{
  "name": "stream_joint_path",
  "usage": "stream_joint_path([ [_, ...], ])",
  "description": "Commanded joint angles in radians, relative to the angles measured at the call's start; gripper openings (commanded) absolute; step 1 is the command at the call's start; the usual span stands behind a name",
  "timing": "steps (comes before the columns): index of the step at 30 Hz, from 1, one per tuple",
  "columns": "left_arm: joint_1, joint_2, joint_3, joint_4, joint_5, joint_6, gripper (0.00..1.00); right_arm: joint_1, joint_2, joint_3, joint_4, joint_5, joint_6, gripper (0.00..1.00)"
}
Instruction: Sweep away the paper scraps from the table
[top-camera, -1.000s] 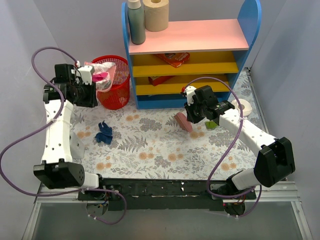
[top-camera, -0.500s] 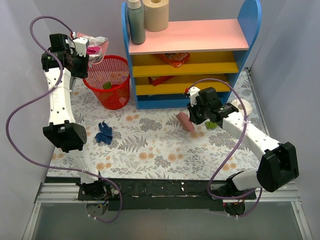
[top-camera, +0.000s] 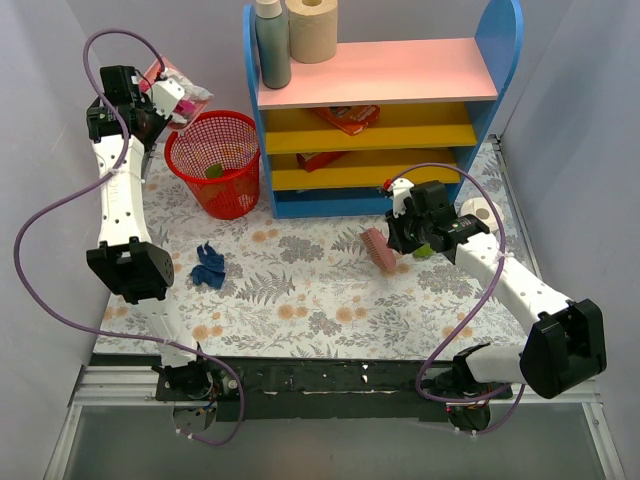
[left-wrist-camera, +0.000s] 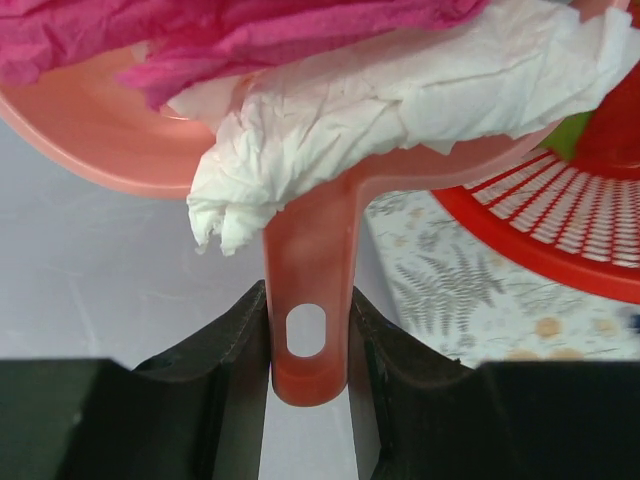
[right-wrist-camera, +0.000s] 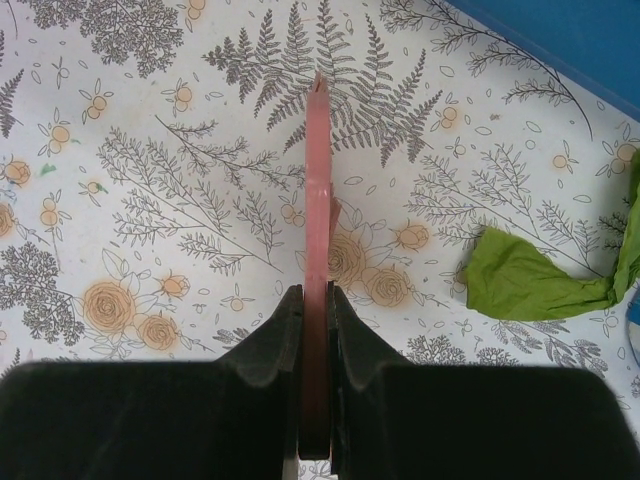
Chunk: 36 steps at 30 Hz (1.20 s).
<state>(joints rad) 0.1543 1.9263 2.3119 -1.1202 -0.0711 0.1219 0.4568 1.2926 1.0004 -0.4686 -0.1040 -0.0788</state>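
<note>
Left wrist view: shows the left fingers (left-wrist-camera: 232, 350) clenched on both flanks of the handle of a salmon-pink dustpan (left-wrist-camera: 90, 120), level with the hanging hole near the handle's end. Holds the pan raised clear of the worktop (left-wrist-camera: 450, 290), loaded with a white paper scrap (left-wrist-camera: 400, 90) that droops over the rear lip onto the handle and a magenta paper scrap (left-wrist-camera: 250, 30) lying above it. Places the load just beside the rim of a red mesh basket (left-wrist-camera: 560, 215), which stands at the far left of the worktop in the overhead view with a green paper bit (top-camera: 212, 171) inside.

Right wrist view: shows the right fingers (right-wrist-camera: 272, 345) clamped flat on the handle of a pink brush (right-wrist-camera: 318, 200), seen edge-on and pointing away over the fern print. Leaves a green paper scrap (right-wrist-camera: 515, 280) on the cloth to the right of the brush, near it but apart.

Overhead view: sets the tilted brush head in front of the blue, pink and yellow shelf unit (top-camera: 380, 110); cannot tell whether the bristles touch the cloth. Locates a dark blue paper scrap (top-camera: 209, 265) alone on the left half of the worktop, well apart from both pairs of fingers, and a white tape roll (top-camera: 478, 212) just beside the right arm.
</note>
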Motion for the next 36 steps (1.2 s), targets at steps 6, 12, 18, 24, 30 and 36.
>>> stream_joint_path([
  [6, 0.004, -0.058, -0.089, 0.258, -0.167, 0.570, 0.00, -0.007, 0.022, 0.053, -0.001, -0.017, 0.008, 0.01],
  [12, -0.007, -0.047, -0.095, 0.393, -0.184, 0.840, 0.00, -0.007, 0.007, 0.024, -0.001, -0.028, 0.011, 0.01],
  [18, -0.016, -0.039, -0.124, 0.520, -0.162, 1.004, 0.00, -0.009, -0.007, 0.006, -0.002, -0.030, 0.011, 0.01],
  [24, -0.039, -0.064, -0.184, 0.554, -0.144, 0.998, 0.00, -0.018, -0.010, 0.007, -0.002, -0.026, 0.011, 0.01],
  [30, -0.042, -0.159, -0.370, 0.744, -0.072, 1.078, 0.00, -0.024, -0.010, 0.000, -0.005, -0.031, 0.011, 0.01],
  [36, -0.042, -0.148, -0.358, 0.792, -0.116, 1.017, 0.00, -0.026, -0.010, 0.010, -0.010, -0.036, 0.005, 0.01],
])
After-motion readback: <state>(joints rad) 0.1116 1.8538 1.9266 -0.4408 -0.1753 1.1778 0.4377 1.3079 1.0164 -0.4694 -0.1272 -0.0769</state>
